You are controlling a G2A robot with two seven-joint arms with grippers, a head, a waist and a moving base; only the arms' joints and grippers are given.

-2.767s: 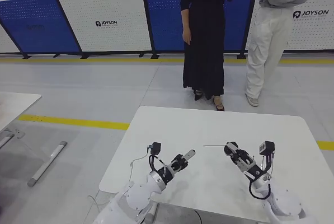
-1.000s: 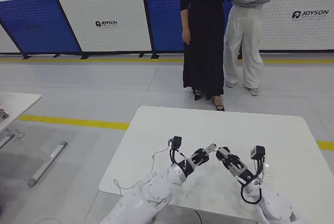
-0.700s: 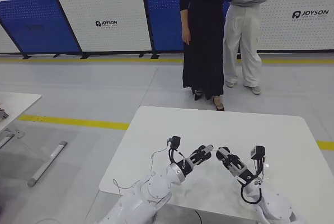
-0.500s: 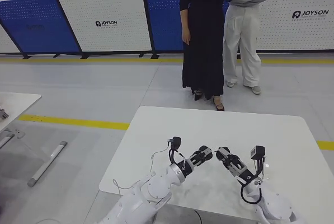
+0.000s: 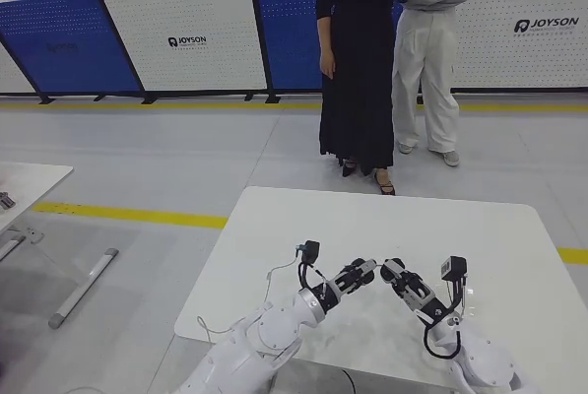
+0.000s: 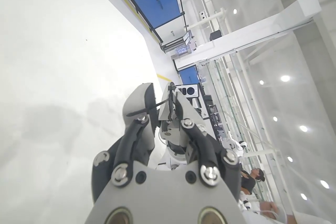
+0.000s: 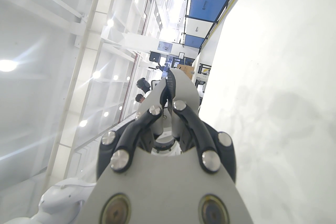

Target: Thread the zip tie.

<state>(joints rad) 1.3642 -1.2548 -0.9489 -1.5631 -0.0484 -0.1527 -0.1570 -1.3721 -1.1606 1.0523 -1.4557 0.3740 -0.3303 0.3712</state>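
Right claw (image 7: pixel 168 83) clamps the thin black plastic zip tie (image 6: pixel 147 108); left claw (image 6: pixel 162 99), at its nine o'clock, stands apart — the floppy tail may slip its closing pinch.

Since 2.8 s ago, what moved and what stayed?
Both arms swung inward: the left tool and the right tool, apart before, are now nearly tip to tip above the table. The zip tie stayed clamped in the right tool; its tail now lies across the left tool.
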